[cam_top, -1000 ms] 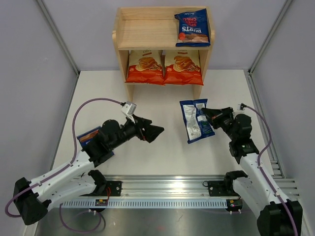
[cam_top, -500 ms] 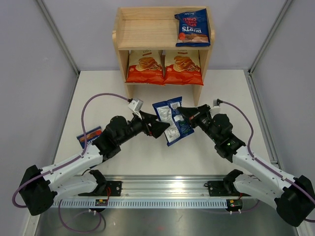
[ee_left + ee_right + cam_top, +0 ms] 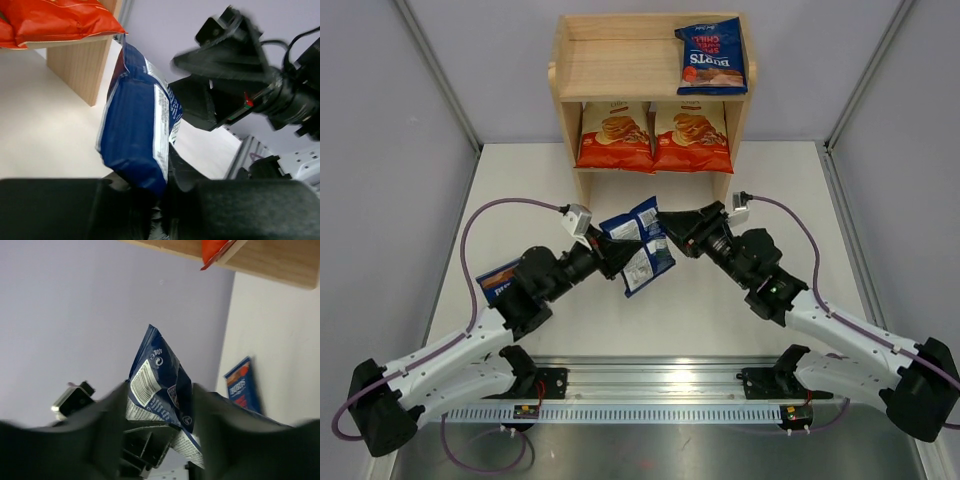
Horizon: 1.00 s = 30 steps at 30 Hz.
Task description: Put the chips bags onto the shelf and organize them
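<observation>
A dark blue chips bag [image 3: 640, 248] hangs above the table's middle, back label showing. My left gripper [image 3: 620, 262] is shut on its middle. My right gripper [image 3: 665, 226] stands open round its upper edge [image 3: 160, 375], fingers spread on both sides without pinching it. The wooden shelf [image 3: 620, 60] stands at the far edge. On its top tier at the right lies a red-labelled blue bag [image 3: 712, 57]. Two cream-and-orange bags [image 3: 615, 135] [image 3: 692, 135] stand side by side on the lower tier. Another red-labelled blue bag [image 3: 496, 280] lies flat on the table, left of my left arm.
Grey walls close the table left and right. An aluminium rail [image 3: 660, 385] runs along the near edge with both arm bases on it. The top tier's left part [image 3: 610, 65] is bare wood. The shelf's side panel [image 3: 85, 70] stands just beyond the held bag.
The blue bag has passed from right to left: the right gripper carried it leftward to the centre, the left gripper shut on it, and the right gripper's fingers have opened.
</observation>
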Tool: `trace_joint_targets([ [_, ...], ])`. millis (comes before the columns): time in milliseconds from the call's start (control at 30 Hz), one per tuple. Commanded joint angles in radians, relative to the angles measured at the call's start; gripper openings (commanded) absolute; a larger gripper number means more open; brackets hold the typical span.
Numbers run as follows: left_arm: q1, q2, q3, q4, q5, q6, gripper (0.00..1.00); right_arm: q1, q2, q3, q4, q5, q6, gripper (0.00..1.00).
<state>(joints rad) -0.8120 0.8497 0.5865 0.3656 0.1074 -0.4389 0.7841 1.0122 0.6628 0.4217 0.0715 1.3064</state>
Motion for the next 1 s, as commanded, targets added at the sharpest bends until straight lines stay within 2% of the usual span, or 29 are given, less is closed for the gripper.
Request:
trace_joint_targets([
  [0,-0.001,-0.066,0.013,-0.051,-0.058,0.136,0.12,0.001,-0.047,0.122,-0.139,0.059,-0.182,0.69],
  [33,-0.001,-0.077,0.025,-0.101,-0.077,0.158,0.12,-0.005,-0.05,0.151,-0.276,0.054,-0.278,0.73],
  [100,-0.003,-0.103,0.036,-0.143,-0.15,0.202,0.12,-0.006,-0.05,0.263,-0.455,0.073,-0.355,0.82],
  [133,-0.006,-0.106,0.042,-0.158,-0.17,0.263,0.12,-0.006,-0.05,0.294,-0.527,0.088,-0.395,0.94],
  [167,-0.012,-0.106,0.055,-0.181,-0.204,0.293,0.12,-0.006,-0.055,0.317,-0.617,0.088,-0.41,0.99],
  [300,-0.084,-0.042,0.114,-0.201,-0.369,0.469,0.12,-0.006,-0.09,0.365,-0.702,0.031,-0.38,0.99],
  [367,-0.139,0.044,0.163,-0.185,-0.502,0.61,0.13,-0.006,-0.099,0.368,-0.687,-0.039,-0.335,0.99],
  [400,-0.203,0.084,0.18,-0.172,-0.556,0.725,0.14,-0.006,-0.106,0.373,-0.687,-0.056,-0.317,0.99],
  [433,-0.237,0.121,0.2,-0.131,-0.615,0.783,0.13,-0.006,-0.107,0.383,-0.696,-0.068,-0.25,0.99],
  [467,-0.266,0.196,0.214,-0.105,-0.709,0.839,0.13,-0.006,-0.101,0.42,-0.74,-0.067,-0.234,0.99],
  [500,-0.312,0.225,0.235,-0.074,-0.742,0.938,0.13,-0.006,-0.084,0.446,-0.777,-0.068,-0.23,0.99],
  [533,-0.332,0.25,0.243,-0.018,-0.762,0.983,0.14,-0.008,-0.077,0.472,-0.858,-0.065,-0.228,0.99],
  [633,-0.412,0.345,0.269,0.077,-0.825,1.146,0.14,-0.008,-0.073,0.535,-0.931,-0.047,-0.21,0.99],
  [800,-0.539,0.434,0.214,0.338,-0.925,1.455,0.16,-0.009,-0.161,0.482,-0.989,0.062,-0.115,1.0],
  [833,-0.552,0.442,0.194,0.428,-0.933,1.494,0.16,-0.009,-0.165,0.474,-0.992,0.05,-0.108,1.0],
  [967,-0.607,0.476,0.18,0.552,-0.963,1.618,0.16,-0.013,-0.153,0.471,-1.034,0.007,-0.104,0.98],
])
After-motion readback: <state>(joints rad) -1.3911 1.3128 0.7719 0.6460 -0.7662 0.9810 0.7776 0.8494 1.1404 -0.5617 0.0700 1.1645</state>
